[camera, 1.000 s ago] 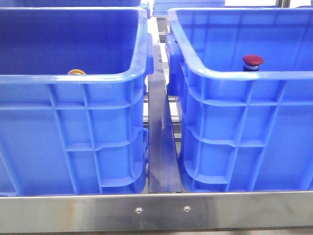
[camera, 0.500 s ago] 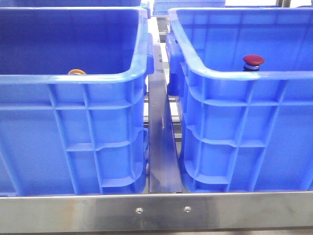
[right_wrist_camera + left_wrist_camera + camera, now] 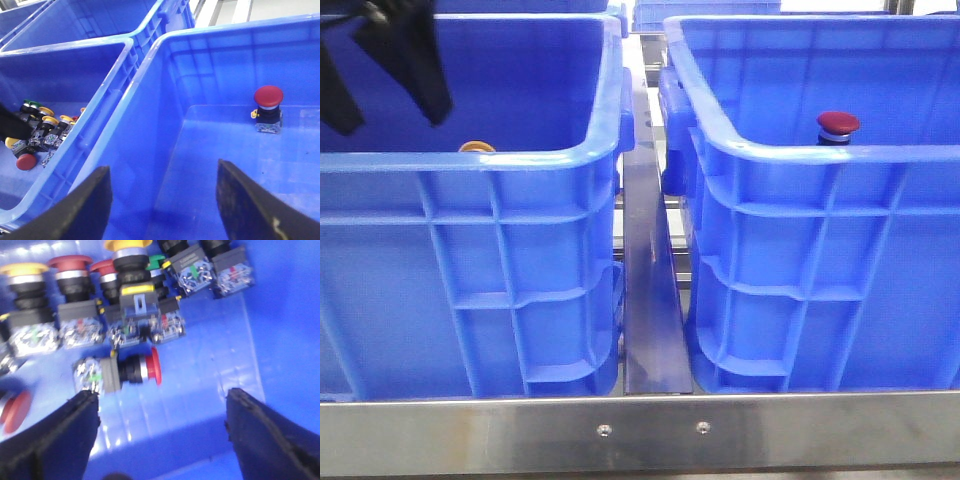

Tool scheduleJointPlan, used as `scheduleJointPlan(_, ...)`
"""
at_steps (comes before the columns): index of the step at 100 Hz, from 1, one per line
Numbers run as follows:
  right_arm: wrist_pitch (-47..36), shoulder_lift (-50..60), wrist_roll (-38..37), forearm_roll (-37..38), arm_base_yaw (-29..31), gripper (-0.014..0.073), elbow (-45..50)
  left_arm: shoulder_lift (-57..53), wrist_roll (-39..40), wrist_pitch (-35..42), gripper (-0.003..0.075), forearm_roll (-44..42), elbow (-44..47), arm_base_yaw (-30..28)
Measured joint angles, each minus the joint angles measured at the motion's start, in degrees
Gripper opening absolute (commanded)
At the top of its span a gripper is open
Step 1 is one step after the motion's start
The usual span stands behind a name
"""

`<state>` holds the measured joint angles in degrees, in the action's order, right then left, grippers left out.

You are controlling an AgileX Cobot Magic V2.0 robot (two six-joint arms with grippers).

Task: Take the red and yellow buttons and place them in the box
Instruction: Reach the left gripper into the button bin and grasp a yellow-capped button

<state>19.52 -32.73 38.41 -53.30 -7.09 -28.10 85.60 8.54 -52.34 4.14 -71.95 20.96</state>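
Note:
Two blue boxes stand side by side. The left box [image 3: 520, 158] holds several push buttons. One red button [image 3: 145, 371] lies on its side just ahead of my left gripper [image 3: 160, 437], which hangs open and empty over that box's floor. Yellow and red buttons [image 3: 24, 271] stand in a row behind it. In the front view the left gripper [image 3: 385, 90] shows at the top left, and a yellow cap [image 3: 477, 147] peeks over the rim. Another red button [image 3: 268, 97] stands upright in the right box [image 3: 210, 50]. My right gripper [image 3: 162, 202] is open above that box's left wall.
A steel rail [image 3: 650, 300] runs between the two boxes and a steel bar [image 3: 640, 430] crosses the front. More blue boxes [image 3: 90, 20] stand behind. Another red button [image 3: 15, 410] lies near the left finger.
My left gripper has come into the front view at the top left, above the left box. The buttons seen in that view have not moved.

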Motion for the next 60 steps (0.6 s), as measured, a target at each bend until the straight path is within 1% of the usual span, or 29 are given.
scheduleJointPlan(25,0.0,0.0,0.0,0.0,0.0,0.0472,0.0,9.03,0.0,-2.08,0.0492,-0.09,-6.1,0.0)
scheduleJointPlan(60,0.0,0.0,0.0,0.0,0.0,0.0472,0.0,17.41,0.0,-1.53,0.0491,-1.57,-9.33,-0.59)
